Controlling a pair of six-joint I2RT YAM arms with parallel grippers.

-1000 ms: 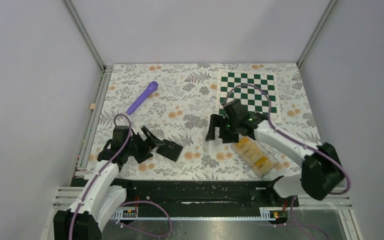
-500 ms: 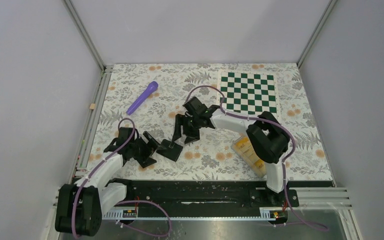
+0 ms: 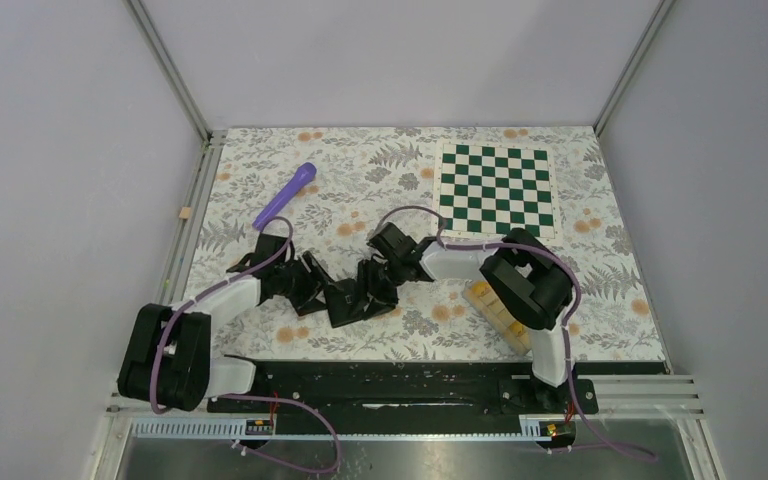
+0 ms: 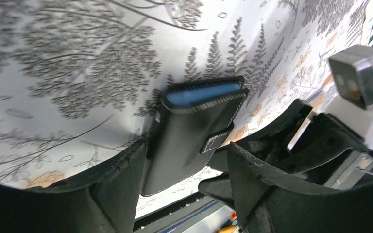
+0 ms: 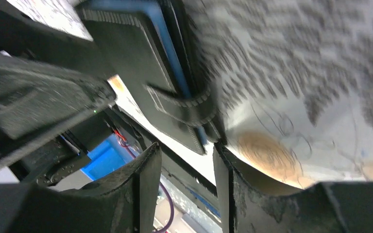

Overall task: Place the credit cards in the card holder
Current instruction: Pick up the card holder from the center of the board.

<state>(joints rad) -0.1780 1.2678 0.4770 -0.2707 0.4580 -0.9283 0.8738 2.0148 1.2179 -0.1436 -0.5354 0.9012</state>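
Observation:
The card holder (image 3: 345, 303) is a black wallet lying on the floral tabletop, with both grippers converging on it. In the left wrist view the card holder (image 4: 194, 124) shows a blue inner edge and a snap tab. Its near end lies between the open jaws of my left gripper (image 4: 187, 148), and the left finger (image 4: 121, 184) is close against its side. My right gripper (image 5: 187, 145) is open, with the card holder (image 5: 141, 63) just ahead of its fingertips. Yellow credit cards (image 3: 500, 308) lie in a clear box, partly hidden by the right arm.
A purple pen-like object (image 3: 285, 195) lies at the back left, and a green-and-white chequered mat (image 3: 493, 190) at the back right. A small wooden block (image 3: 185, 213) sits by the left rail. The black mounting rail (image 3: 390, 385) runs along the near edge.
The right gripper swung left from the clear box to the card holder. The left gripper slid right onto it. Both pairs of jaws have narrowed.

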